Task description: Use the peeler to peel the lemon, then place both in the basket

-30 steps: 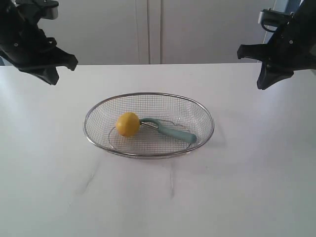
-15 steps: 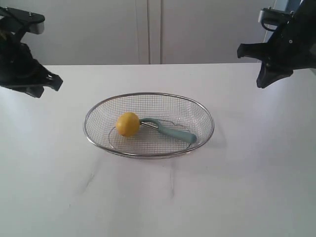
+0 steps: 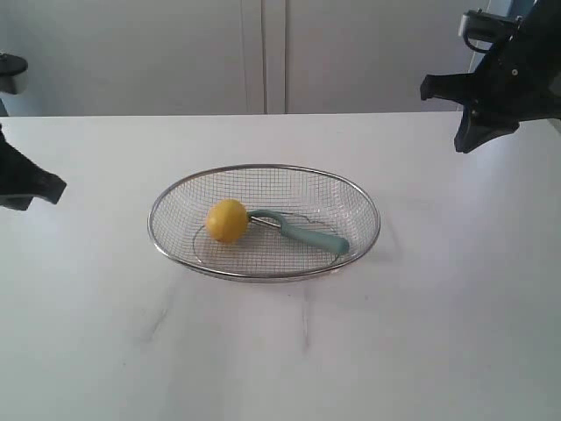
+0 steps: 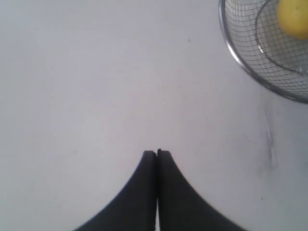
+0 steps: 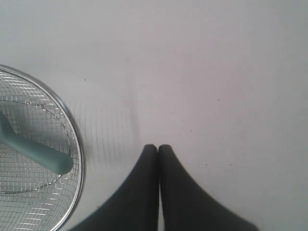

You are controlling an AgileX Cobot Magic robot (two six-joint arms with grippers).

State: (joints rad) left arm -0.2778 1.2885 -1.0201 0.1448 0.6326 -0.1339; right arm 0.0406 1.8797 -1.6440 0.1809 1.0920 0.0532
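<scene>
A yellow lemon (image 3: 227,220) lies in the left half of the silver wire-mesh basket (image 3: 372,210) at the middle of the white table. The teal-handled peeler (image 3: 308,234) lies in the basket too, its head against the lemon and its handle running to the right. My left gripper (image 3: 44,189) is at the far left edge, high over the table, shut and holding nothing (image 4: 157,152). My right gripper (image 3: 463,140) hangs high at the back right, shut and holding nothing (image 5: 158,147). The left wrist view catches the basket's rim (image 4: 231,48) and the lemon (image 4: 293,17); the right wrist view shows the rim (image 5: 72,125) and the peeler's handle (image 5: 38,153).
The white table (image 3: 280,351) spreads wide on all sides of the basket. A pale wall with a vertical seam (image 3: 263,53) stands behind the table's far edge.
My left arm has swung down and to the left, from the upper left corner to the left edge, still high over the table. The right arm, the lemon, the peeler and the basket have stayed put.
</scene>
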